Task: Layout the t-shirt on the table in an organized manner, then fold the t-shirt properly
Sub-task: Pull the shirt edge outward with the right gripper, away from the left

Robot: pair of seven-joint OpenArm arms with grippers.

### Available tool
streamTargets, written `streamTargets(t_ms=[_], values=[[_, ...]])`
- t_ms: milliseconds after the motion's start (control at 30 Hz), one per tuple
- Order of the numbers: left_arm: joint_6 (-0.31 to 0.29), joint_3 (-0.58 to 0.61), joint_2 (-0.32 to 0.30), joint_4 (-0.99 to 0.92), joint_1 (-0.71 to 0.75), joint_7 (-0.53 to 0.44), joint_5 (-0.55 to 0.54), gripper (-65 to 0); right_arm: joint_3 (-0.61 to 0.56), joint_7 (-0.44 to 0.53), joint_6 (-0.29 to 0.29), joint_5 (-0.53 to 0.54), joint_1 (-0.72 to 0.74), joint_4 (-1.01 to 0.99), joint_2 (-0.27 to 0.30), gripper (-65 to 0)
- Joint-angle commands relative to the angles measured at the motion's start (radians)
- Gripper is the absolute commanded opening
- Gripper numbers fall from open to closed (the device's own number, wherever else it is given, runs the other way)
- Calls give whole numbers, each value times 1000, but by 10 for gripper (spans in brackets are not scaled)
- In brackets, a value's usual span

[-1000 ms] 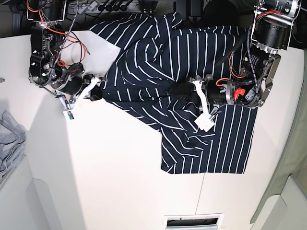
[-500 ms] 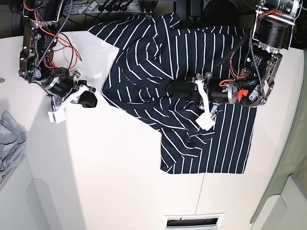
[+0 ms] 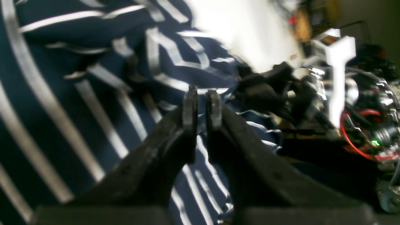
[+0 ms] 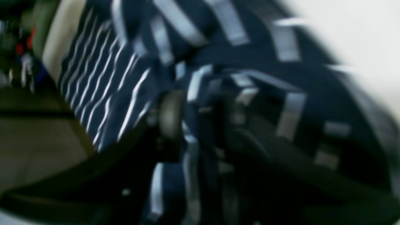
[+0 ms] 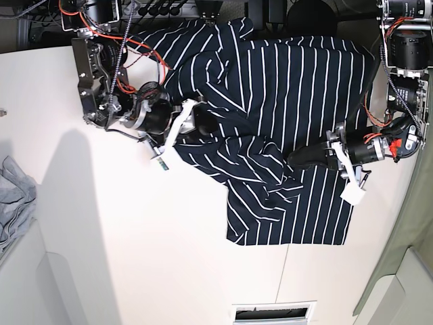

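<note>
T-shirt point(image 5: 284, 128) partly rumpled across table's point(image 5: 135, 257) middle and right. Right gripper point(image 5: 196, 125), off cloth moments ago, now over shirt's crumpled side, jaws parted around fold. Left gripper point(image 3: 201, 103) nearly clenched, grasp unclear. Layout unfinished.

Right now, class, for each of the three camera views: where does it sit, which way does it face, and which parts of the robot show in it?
Base: overhead, facing down on the table and the t-shirt; both arms show.
Left wrist: behind the left gripper, looking along nearly closed fingers at striped cloth.
Right wrist: behind the right gripper, blurred, close over the shirt.
Shared: all three show the t-shirt; the left wrist view also catches the right arm.
</note>
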Motion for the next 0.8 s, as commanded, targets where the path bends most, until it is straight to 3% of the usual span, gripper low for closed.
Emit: streamTargets(t_ms=[0, 133, 267, 467, 633, 767], values=[[-9, -16, -14, 14, -5, -22, -2, -590, -25, 16, 14, 4, 16, 21, -6, -403], [-9, -27, -14, 13, 40, -146, 170, -590, -119, 25, 8, -86, 15, 21, -23, -404], [-9, -27, -14, 13, 103, -258, 310, -590, -172, 64, -50, -200, 15, 19, -39, -417], [-9, -27, -14, -2, 163, -279, 391, -590, -173, 103, -73, -267, 16, -23, -37, -650], [-9, -27, -14, -71, 167, -284, 473, -590, -155, 152, -73, -325, 21, -42, -24, -650], [-9, -27, -16, -138, 163, -313, 547, -590, -71, 153, -72, -319, 60, -42, -13, -650]])
